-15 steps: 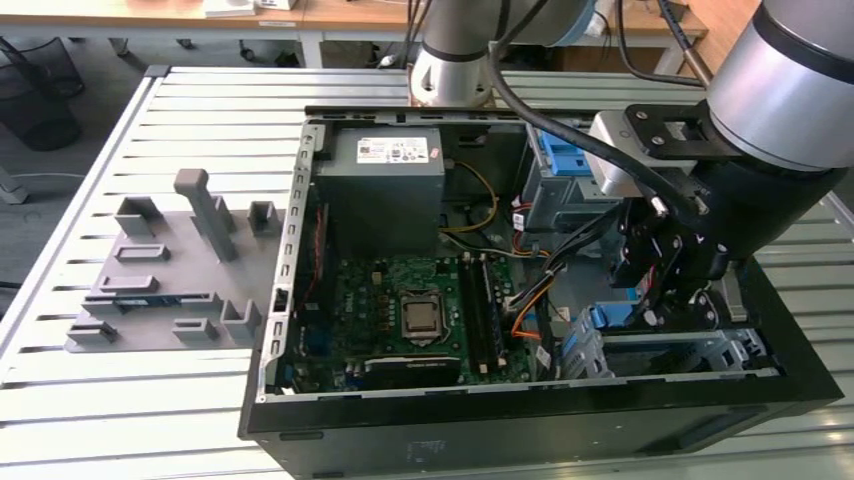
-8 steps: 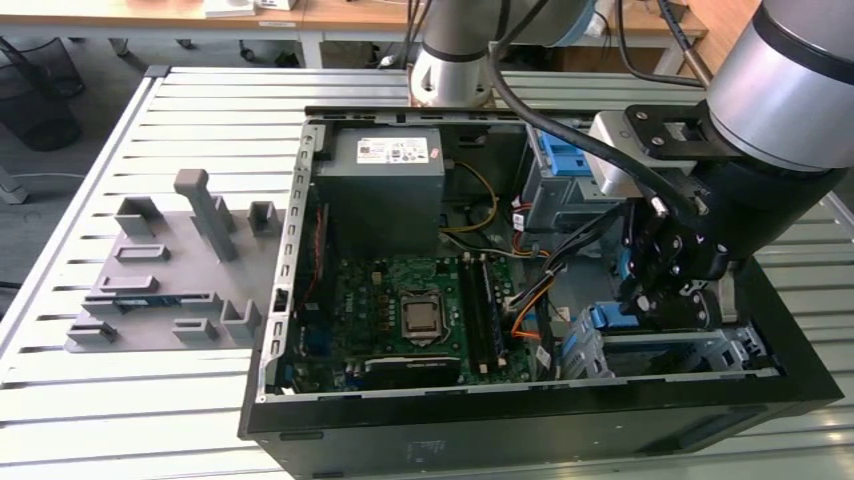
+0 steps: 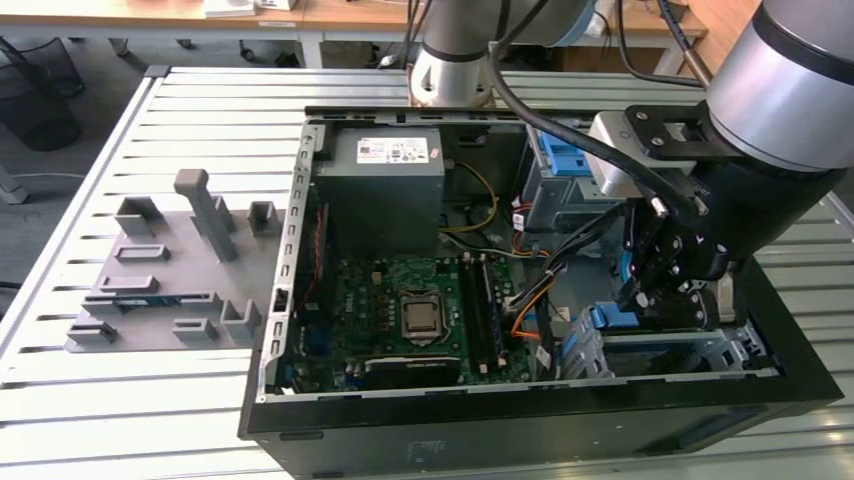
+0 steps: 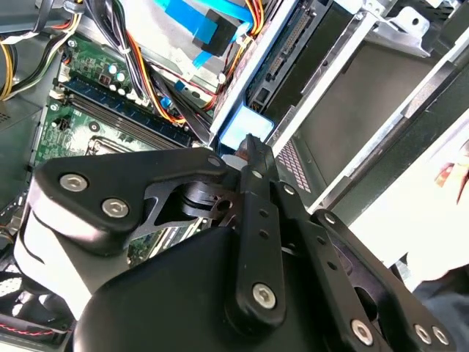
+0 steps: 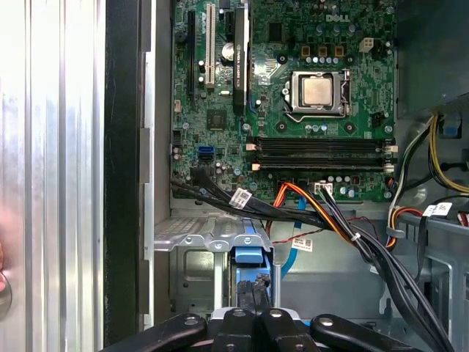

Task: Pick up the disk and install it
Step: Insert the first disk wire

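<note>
I've got the gripper (image 3: 663, 292) down inside the open PC case (image 3: 534, 440), at the drive cage (image 3: 667, 350) in the corner toward the exterior view's right. The disk (image 5: 251, 258) shows as a blue plastic edge w/ a flat body below it, standing on edge in the cage slot; in the second wrist view its blue end (image 4: 245, 126) sits right at the fingertip (image 4: 254, 150). The fingers look drawn close together beside that blue end (I can't see the contact faces themselves, so shut on nothing is my best read, not certain).

Room is tight. In the first wrist view a bundle of black cables (image 5: 366, 235) and orange leads cross just above the cage, near the disk's top edge. The cage's sheet-metal wall (image 4: 381, 110) runs close alongside the gripper links. The motherboard (image 3: 414, 310) w/ its filled CPU socket (image 5: 317, 92) lies beside the cage, open and flat. The grey power-supply box (image 3: 387, 190) sits at the far end, well apart. Outside the case, on the slatted table (image 3: 174, 130), a grey fixture tray (image 3: 160, 270) lies toward the exterior view's left.
</note>
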Motion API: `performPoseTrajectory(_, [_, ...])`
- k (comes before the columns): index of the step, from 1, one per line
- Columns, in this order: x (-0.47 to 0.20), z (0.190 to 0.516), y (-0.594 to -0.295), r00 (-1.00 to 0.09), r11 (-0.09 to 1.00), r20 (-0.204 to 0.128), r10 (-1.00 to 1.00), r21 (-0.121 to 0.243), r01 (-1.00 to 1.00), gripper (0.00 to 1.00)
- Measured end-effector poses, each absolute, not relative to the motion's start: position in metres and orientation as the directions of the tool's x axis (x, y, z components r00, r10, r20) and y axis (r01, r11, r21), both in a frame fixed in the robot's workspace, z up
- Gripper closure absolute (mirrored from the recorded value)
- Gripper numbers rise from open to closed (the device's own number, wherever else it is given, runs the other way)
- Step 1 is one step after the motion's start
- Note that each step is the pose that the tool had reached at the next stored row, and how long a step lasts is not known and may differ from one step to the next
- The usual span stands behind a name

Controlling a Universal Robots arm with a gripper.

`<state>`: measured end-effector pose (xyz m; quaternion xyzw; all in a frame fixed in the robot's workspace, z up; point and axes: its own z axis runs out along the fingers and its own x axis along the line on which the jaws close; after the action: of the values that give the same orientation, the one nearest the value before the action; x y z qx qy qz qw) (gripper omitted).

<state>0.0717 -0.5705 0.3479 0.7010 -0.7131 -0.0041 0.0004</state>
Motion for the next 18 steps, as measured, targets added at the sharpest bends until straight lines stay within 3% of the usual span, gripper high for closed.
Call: performPoseTrajectory(18, [0.084,0.348,-0.571,-0.017,0.017,-0.005,-1.000,0.006,-1.000,0.89])
